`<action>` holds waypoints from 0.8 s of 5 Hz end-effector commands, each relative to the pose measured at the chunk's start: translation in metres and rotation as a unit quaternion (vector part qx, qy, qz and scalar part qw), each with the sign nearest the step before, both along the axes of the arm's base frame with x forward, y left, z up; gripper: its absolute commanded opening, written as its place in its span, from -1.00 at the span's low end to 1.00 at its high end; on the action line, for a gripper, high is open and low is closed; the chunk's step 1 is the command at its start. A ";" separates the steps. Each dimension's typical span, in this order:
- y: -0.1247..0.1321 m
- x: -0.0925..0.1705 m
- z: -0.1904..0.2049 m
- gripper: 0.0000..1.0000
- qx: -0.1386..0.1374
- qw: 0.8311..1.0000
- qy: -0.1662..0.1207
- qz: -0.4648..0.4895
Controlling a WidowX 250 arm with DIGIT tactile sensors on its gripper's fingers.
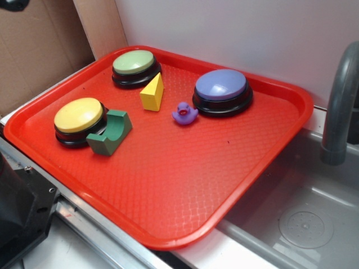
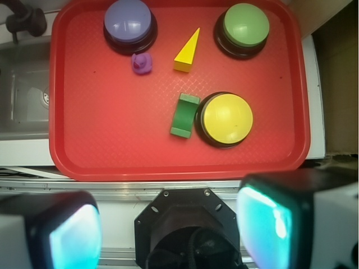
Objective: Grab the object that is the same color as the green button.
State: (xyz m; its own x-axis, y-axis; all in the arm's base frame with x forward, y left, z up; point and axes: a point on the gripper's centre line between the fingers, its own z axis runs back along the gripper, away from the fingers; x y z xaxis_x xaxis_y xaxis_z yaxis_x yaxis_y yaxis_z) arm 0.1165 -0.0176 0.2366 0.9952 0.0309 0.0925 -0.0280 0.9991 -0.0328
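A: Where's the green block [image 1: 110, 133]?

B: On the red tray [image 1: 185, 190], touching the yellow button [image 1: 79, 120] on the side toward the tray's middle, arch cutout facing up.

A: And the green button [image 1: 135, 66]?

B: Far corner of the tray, well apart from the block. Yellow wedge [image 1: 152, 92] sits just beside it; purple duck [image 1: 184, 114] is next to the purple-blue button [image 1: 222, 91].

A: Gripper [image 2: 168, 230]?

B: Wide open, holding nothing. In the wrist view the two fingers [image 2: 263, 221] sit at the bottom edge, off the tray, above the counter edge. Sink [image 1: 303, 218] beside the tray.
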 end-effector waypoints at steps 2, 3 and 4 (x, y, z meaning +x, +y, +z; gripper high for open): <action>0.013 0.001 -0.008 1.00 -0.039 0.996 -0.017 0.076; 0.020 0.001 -0.017 1.00 -0.051 0.988 -0.023 0.142; 0.030 0.005 -0.036 1.00 -0.047 0.976 -0.008 0.213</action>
